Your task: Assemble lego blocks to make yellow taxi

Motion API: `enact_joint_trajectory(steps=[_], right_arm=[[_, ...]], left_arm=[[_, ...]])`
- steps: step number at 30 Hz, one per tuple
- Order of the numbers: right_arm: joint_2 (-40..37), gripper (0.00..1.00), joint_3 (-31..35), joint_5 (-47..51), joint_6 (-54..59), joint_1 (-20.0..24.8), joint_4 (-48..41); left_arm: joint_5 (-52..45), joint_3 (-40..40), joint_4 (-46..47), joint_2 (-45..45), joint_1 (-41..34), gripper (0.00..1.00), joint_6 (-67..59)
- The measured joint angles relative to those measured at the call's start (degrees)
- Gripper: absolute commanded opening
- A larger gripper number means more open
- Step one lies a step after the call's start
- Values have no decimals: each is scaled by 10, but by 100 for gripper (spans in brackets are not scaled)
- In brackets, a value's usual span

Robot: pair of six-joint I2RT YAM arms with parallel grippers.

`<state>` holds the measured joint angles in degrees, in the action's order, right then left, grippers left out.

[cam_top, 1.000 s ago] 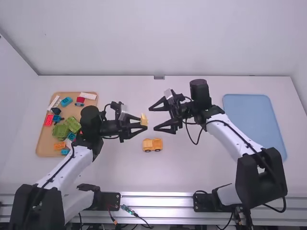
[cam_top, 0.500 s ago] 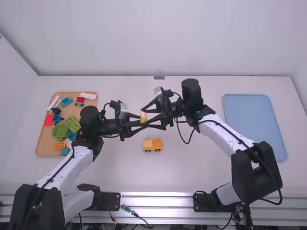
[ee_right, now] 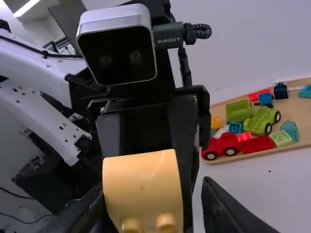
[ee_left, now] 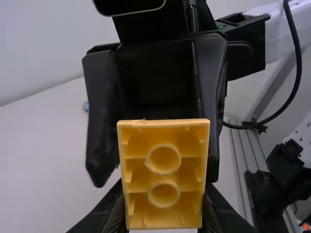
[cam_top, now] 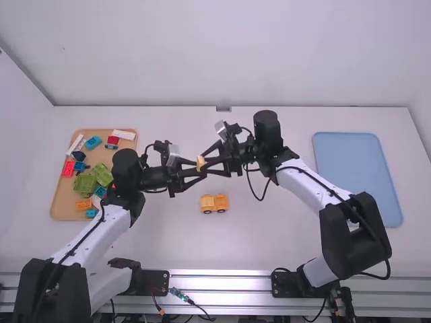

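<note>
My left gripper [cam_top: 200, 169] is shut on a yellow block [cam_top: 201, 162] above the middle of the table. In the left wrist view, the block's hollow underside [ee_left: 164, 180] shows two round tubes, held by the left gripper [ee_left: 163, 194]. The right gripper [cam_top: 208, 163] stands open around the block from the other side. From the right wrist, the block [ee_right: 143, 187] shows its curved face and studs between the right gripper's [ee_right: 155, 187] parted fingers, with a gap to one finger. Below, a yellow car base [cam_top: 214, 203] with dark wheels sits on the table.
A wooden tray [cam_top: 60, 202] with several red, green, blue and white blocks lies at the left, beside the left arm. A flat blue tray [cam_top: 357, 175] lies at the right. Both forearms meet over the table's middle.
The right gripper has moved left, from apart to around the block, its fingers closing partway. The left arm has kept still with the block. The car base has not moved.
</note>
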<state>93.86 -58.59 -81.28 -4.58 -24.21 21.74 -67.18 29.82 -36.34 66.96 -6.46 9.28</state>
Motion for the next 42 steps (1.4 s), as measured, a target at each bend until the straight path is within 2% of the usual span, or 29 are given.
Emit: enact_joint_trajectory(steps=[5, 8, 14, 17, 18, 19, 21, 23, 29, 34, 36, 39, 41, 42], right_arm=[[0, 30, 0, -10, 5, 0, 3], [0, 21, 0, -10, 16, 0, 6], [0, 19, 0, -11, 18, 0, 6], [0, 18, 0, -9, 17, 0, 4], [1, 17, 0, -9, 17, 0, 3], [2, 16, 0, -9, 18, 0, 3], [5, 15, 0, -10, 15, 0, 3], [5, 15, 0, -12, 12, 0, 4], [5, 15, 0, -9, 6, 9, 4], [5, 11, 0, 22, -11, 36, -3], [5, 7, 0, 59, -16, 59, -39], [3, 6, 0, 111, -12, 81, -106], [-8, 4, -4, 200, 6, 103, -238], [-11, 4, -6, 217, 10, 106, -260]], left_arm=[[-2, 0, 1, 0, 0, 1, 3], [-3, 0, 1, 0, 0, 2, 15], [-3, 0, 0, 0, 0, 2, 17], [0, 0, 8, 0, 0, 12, 17], [2, 0, 11, 0, 0, 18, 17], [2, 0, 13, 0, 0, 29, 16], [9, 0, 16, 0, 0, 70, 12], [17, 0, 20, 0, 0, 99, 12], [39, 0, 26, 0, 0, 99, 13], [63, 0, 64, 0, 0, 99, 12], [109, 0, 95, 0, 0, 99, 12], [168, 0, 145, 0, 0, 99, 18], [241, 0, 185, 0, 2, 99, 45], [252, 0, 188, 0, 2, 99, 49]])
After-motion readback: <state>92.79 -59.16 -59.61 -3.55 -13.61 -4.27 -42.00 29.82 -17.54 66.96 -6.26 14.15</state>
